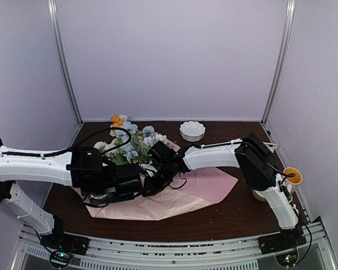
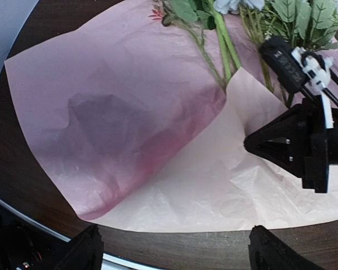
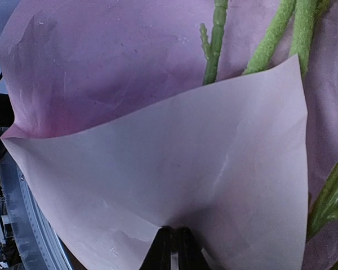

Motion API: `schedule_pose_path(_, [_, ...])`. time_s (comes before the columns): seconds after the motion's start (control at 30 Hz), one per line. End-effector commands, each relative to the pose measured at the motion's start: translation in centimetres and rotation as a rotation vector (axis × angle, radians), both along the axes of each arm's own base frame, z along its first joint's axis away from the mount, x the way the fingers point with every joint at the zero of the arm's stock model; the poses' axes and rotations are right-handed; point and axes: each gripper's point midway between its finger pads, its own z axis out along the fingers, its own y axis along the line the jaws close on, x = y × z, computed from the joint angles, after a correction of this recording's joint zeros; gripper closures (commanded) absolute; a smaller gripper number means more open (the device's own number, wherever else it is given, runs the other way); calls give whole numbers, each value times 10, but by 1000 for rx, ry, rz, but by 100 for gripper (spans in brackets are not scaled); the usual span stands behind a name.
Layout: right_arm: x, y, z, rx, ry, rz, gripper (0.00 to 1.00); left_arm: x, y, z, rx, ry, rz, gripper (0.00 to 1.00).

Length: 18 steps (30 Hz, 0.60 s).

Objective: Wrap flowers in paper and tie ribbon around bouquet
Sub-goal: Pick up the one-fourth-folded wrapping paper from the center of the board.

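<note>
One pink paper sheet here, and one bunch of flowers. One white scalloped bowl, one orange cup, two robot arms.

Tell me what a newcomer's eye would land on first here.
The pale pink paper spread across the middle of the dark table catches the eye first, one flap folded over the green stems of the flowers, whose pastel blooms lie at the back left. The right gripper holds that flap down well inside its edge, while the left gripper hangs open over the sheet's left part.
</note>
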Motion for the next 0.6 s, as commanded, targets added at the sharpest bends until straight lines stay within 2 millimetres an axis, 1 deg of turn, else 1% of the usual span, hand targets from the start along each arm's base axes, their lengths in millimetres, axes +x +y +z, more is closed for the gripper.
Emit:
schedule_pose_path(0.0, [-1, -21, -19, -95, -49, -25, 92, 0, 8, 17, 112, -45, -5, 7])
schedule_pose_path(0.03, [-1, -22, -19, -95, -52, -25, 92, -2, 5, 10, 85, -30, -20, 7])
schedule_pose_path(0.1, [-2, -22, -19, -93, -51, -20, 92, -10, -3, -14, 3, 18, -59, 7])
schedule_pose_path(0.13, [-4, -22, -20, -96, -49, -14, 92, -16, -5, -28, -34, 47, -76, 7])
schedule_pose_path(0.17, [-5, -22, -20, -96, -51, -11, 92, -24, 1, -47, -51, 87, -84, 7])
schedule_pose_path(0.27, [-8, -22, -22, -103, -61, -2, 92, -38, 8, -78, -141, 149, -83, 6])
schedule_pose_path(0.33, [-9, -21, -21, -104, -68, 5, 93, -38, -2, -90, -233, 149, -124, 3])
schedule_pose_path(0.37, [-10, -21, -21, -105, -70, 8, 93, -35, -4, -92, -255, 140, -128, 2])
schedule_pose_path(0.47, [-13, -22, -22, -108, -71, 11, 92, -26, 3, -99, -261, 122, -108, 2])
schedule_pose_path(0.57, [-12, -23, -22, -108, -77, 8, 93, -20, 8, -107, -344, 93, -53, 2])
